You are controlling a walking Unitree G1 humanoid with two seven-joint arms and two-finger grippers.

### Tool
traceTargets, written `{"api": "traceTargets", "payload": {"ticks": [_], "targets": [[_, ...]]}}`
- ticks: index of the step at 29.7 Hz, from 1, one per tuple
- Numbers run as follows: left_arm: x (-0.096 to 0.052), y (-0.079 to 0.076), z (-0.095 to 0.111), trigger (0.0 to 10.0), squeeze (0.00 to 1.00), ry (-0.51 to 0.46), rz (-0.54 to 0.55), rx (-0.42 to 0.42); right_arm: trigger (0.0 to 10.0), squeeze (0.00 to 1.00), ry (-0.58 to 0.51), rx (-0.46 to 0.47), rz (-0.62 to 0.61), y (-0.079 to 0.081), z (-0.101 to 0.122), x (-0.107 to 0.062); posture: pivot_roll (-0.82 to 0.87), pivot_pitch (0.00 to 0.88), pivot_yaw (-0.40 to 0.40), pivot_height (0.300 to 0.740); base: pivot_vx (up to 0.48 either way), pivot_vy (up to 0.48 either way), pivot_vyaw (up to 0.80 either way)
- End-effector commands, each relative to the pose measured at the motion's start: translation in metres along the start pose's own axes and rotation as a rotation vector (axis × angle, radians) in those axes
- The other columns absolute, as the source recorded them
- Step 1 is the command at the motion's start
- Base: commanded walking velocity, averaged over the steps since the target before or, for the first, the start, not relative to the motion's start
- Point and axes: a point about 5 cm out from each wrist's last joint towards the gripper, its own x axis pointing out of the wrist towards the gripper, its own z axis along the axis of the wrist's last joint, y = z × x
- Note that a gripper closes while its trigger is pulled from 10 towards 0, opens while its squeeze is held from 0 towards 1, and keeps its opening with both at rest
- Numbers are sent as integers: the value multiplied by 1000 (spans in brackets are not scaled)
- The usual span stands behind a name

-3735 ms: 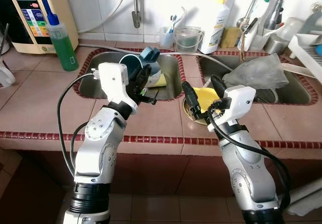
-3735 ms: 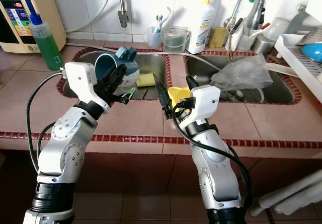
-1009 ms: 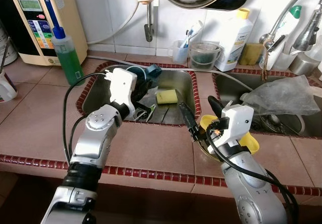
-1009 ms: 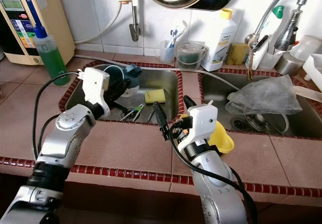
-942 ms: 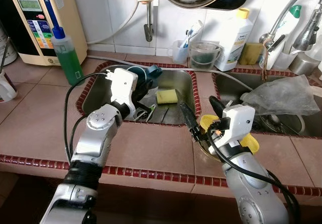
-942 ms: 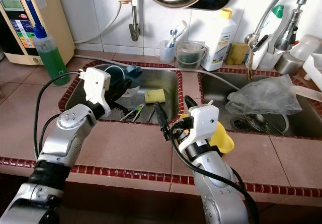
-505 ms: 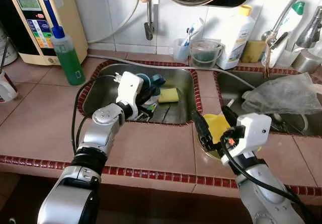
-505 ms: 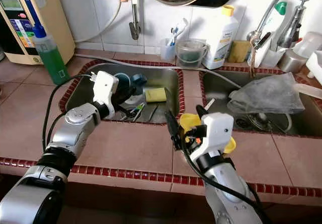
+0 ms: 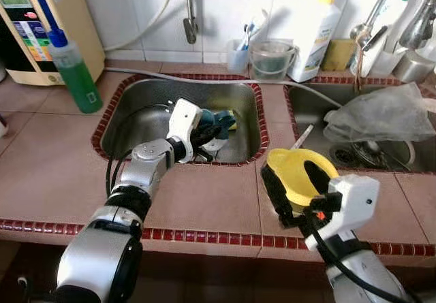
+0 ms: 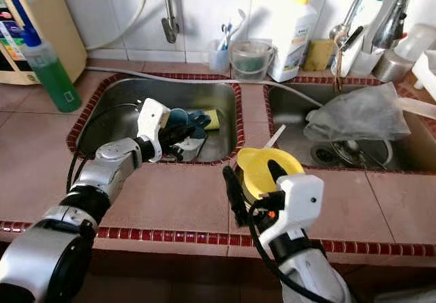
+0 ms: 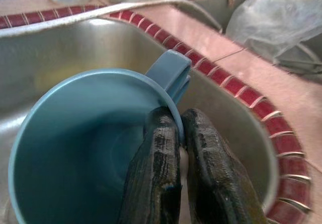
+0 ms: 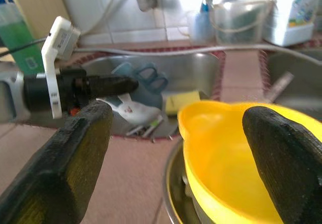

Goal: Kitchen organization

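Observation:
A teal mug (image 9: 221, 119) lies low in the left sink (image 9: 136, 105), its mouth turned toward my wrist. My left gripper (image 9: 206, 130) is shut on the mug's rim beside the handle; the left wrist view shows the two fingers (image 11: 158, 168) pinching that rim (image 11: 90, 148). A yellow plastic bowl (image 9: 300, 173) sits in a metal bowl on the counter between the two sinks. My right gripper (image 9: 288, 169) is open, one finger to the yellow bowl's left and the other over its near rim. In the right wrist view its fingers (image 12: 75, 148) stand wide apart before the yellow bowl.
A yellow sponge (image 10: 212, 119) and some cutlery lie in the left sink. A green soap bottle (image 9: 71, 71) stands on the left counter. A crumpled plastic bag (image 9: 381, 112) covers the right sink. Cups (image 9: 267, 58) and a white bottle (image 9: 323, 17) line the back wall.
The camera has tipped down and closer. My left gripper has lowered the mug deeper into the sink and further right. My right gripper now straddles the yellow bowl's near side.

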Motion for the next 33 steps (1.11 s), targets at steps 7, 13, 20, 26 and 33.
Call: {"api": "traceTargets", "payload": {"ticks": [7, 13, 20, 26, 33], "targets": [[-7, 22, 14, 10000, 0, 42, 89, 21, 10000, 0, 16, 32, -2, 11, 8, -14, -286, 239, 50, 740, 0, 0, 0], [-12, 31, 14, 10000, 0, 106, 133, 32, 10000, 0, 27, 41, -4, 13, 10, -19, -284, 259, 50, 740, 0, 0, 0], [-17, 41, 18, 10000, 0, 112, 181, 32, 10000, 0, 52, 37, -21, 12, 10, -24, -282, 264, 47, 740, 0, 0, 0], [-19, 45, 23, 10000, 0, 98, 200, 22, 10000, 0, 57, 34, -26, 11, 11, -24, -282, 257, 46, 740, 0, 0, 0], [-19, 47, 29, 10000, 529, 76, 206, 11, 10000, 0, 37, 29, -23, 9, 14, -22, -283, 252, 44, 740, 0, 0, 0]]}}
